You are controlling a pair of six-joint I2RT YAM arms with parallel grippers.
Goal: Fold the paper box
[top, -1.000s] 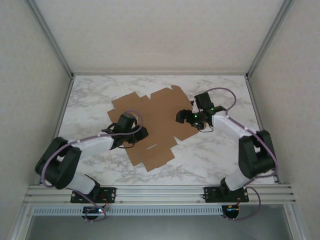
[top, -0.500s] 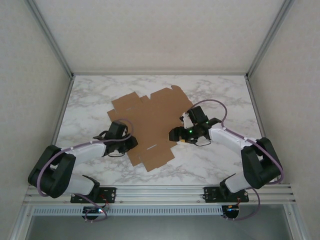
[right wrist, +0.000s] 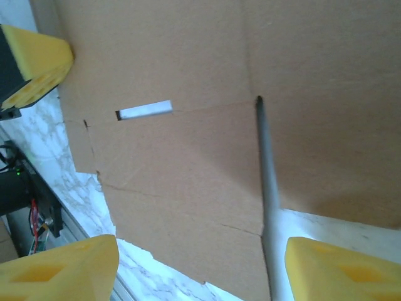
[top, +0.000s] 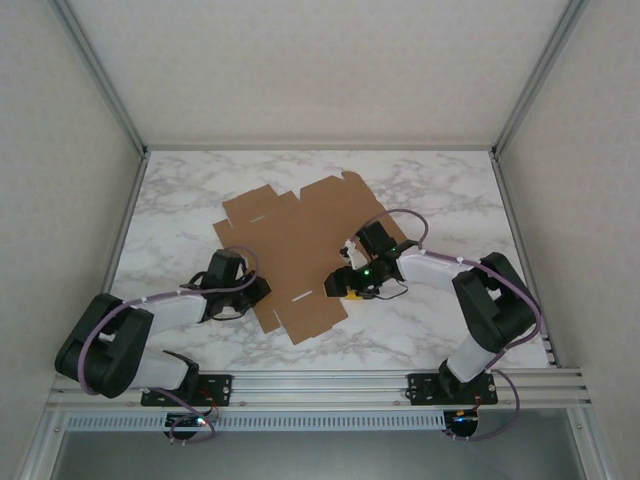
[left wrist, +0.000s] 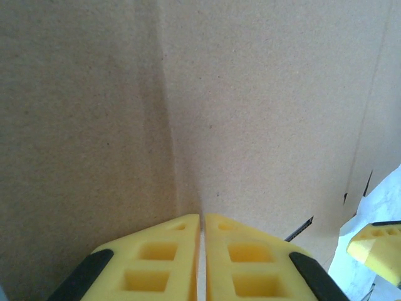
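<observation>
The paper box point(top: 300, 235) is a flat brown die-cut sheet lying on the marble table point(top: 440, 320). My left gripper point(top: 263, 290) is at the sheet's near left edge. In the left wrist view its yellow fingers point(left wrist: 169, 257) stand almost together, and the gripper point(left wrist: 202, 233) points its tips at the cardboard point(left wrist: 250, 113) beside a crease. My right gripper point(top: 333, 287) hovers low over the near right part of the sheet. It point(right wrist: 200, 273) is open, fingers far apart, above the cardboard point(right wrist: 188, 169) with its small slot point(right wrist: 144, 111); nothing is between them.
An aluminium rail point(top: 320, 385) runs along the near table edge, and pale enclosure walls point(top: 60, 200) stand left, right and behind. Bare marble lies at the far side and to the right of the sheet. One right finger point(left wrist: 376, 248) shows in the left wrist view.
Both arms have drawn in toward the sheet's near part. The left gripper has closed. The right gripper swung left over the cardboard and its fingers came somewhat closer together.
</observation>
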